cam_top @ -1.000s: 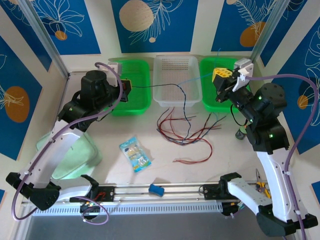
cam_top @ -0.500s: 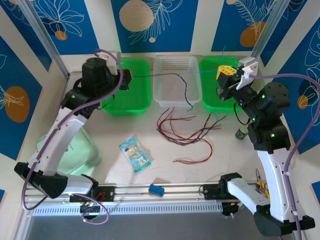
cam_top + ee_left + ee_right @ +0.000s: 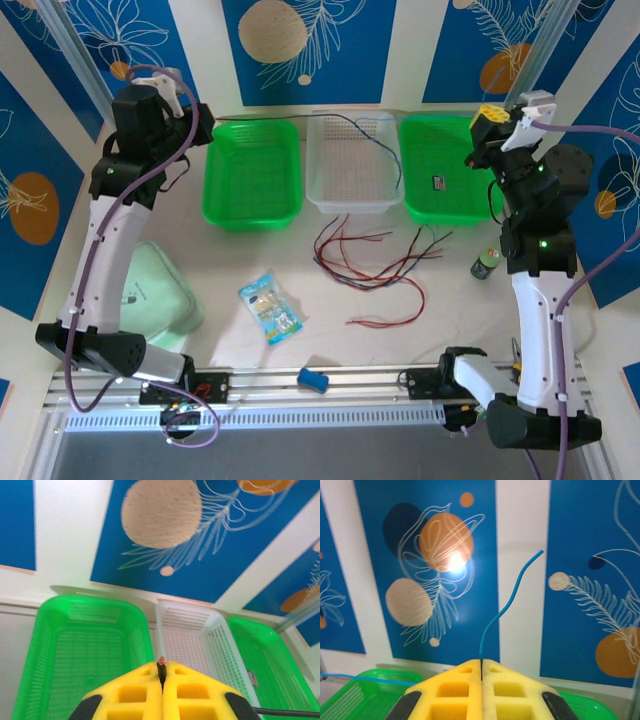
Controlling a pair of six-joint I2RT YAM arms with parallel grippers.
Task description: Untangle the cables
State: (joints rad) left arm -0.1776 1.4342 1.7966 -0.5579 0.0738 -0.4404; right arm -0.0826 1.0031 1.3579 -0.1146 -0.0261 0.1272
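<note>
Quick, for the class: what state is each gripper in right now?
Left gripper: closed on a black cable.
Right gripper: closed on a blue cable.

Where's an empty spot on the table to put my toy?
Bare table lies between the left green basket and the snack packet, and between that packet and the loose red cable. That basket is empty too. It is crowded where the cables pile before the white basket.

My top external camera is fixed above and behind my arm bases, looking steeply down over the whole bench (image 3: pixel 320 352). My left wrist camera sits close behind my left gripper (image 3: pixel 161 672), facing forward and down onto the left green basket (image 3: pixel 75 645) and white basket (image 3: pixel 187 650), which the top view shares. My right wrist camera, close behind my right gripper (image 3: pixel 481 662), faces almost level at the blue wall (image 3: pixel 375 540).
</note>
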